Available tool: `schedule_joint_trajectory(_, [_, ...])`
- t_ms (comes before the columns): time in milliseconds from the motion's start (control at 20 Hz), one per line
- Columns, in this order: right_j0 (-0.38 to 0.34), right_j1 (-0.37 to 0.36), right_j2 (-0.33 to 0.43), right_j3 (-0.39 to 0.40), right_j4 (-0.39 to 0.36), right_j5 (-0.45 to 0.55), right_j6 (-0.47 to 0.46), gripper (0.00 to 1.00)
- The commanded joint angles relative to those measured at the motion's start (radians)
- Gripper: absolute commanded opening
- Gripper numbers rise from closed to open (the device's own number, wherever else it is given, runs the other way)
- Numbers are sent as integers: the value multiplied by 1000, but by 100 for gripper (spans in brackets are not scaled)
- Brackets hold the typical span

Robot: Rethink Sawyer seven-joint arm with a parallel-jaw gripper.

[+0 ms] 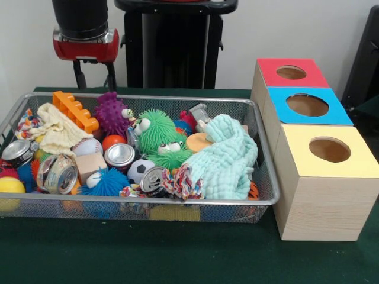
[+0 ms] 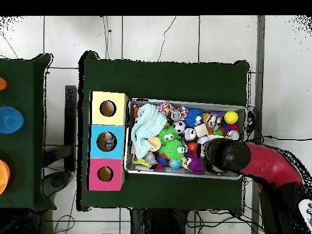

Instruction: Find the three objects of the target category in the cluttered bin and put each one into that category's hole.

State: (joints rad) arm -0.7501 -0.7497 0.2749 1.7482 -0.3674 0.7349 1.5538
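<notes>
A wire mesh bin (image 1: 267, 198) crammed with toys, cans and cloths sits beside three boxes with holes. The gripper (image 1: 93, 76) hovers above the bin's far corner, fingers fully open, holding nothing. Searching appears under way; the next move calls for choosing a target and descending.

Green-covered bench (image 1: 177, 254), wire mesh bin (image 1: 260, 195) full of toys resting on it, three wooden boxes (image 1: 323, 195) with holes just beside
</notes>
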Motion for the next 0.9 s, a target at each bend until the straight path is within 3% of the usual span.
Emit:
schedule_joint_trajectory(50, [44,24,-64,0,92,-31,276,100])
schedule_joint_trajectory(150, [82,56,-115,-46,69,-26,314,100])
schedule_joint_trajectory(300, [84,61,-134,-76,66,-51,286,100])
schedule_joint_trajectory(650, [79,61,-119,-81,77,-69,194,100])
schedule_joint_trajectory(900, [145,30,-135,-76,30,-111,194,100])
